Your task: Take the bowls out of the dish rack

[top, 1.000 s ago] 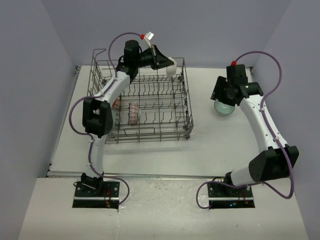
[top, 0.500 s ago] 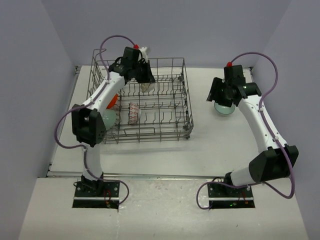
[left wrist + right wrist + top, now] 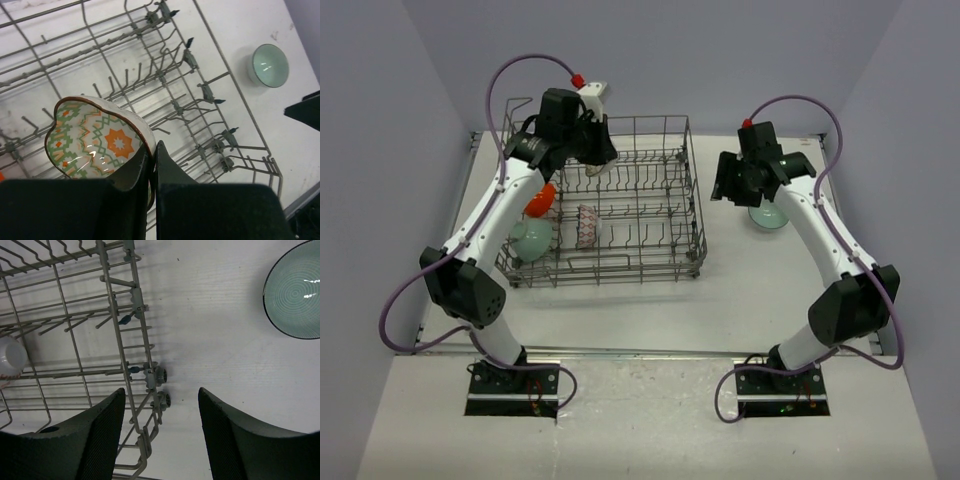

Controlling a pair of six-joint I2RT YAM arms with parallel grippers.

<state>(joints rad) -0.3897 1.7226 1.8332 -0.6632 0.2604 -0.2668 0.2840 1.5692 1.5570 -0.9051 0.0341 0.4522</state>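
Now the left claw [image 3: 152, 150], shut tight on the patterned bowl's [image 3: 95, 137] rim, has swung over the middle of the dish rack's [image 3: 620, 268] back part. The right claw [image 3: 160, 390], open and empty, has neared the rack's right wall. The bowl is scalloped, orange-and-green inside.

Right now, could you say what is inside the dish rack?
An orange bowl, a mint bowl and a red-patterned bowl; the left arm hides the rack's left edge.

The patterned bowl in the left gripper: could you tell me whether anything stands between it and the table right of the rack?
Yes: the dish rack's right wall, with the open right gripper hovering near it.
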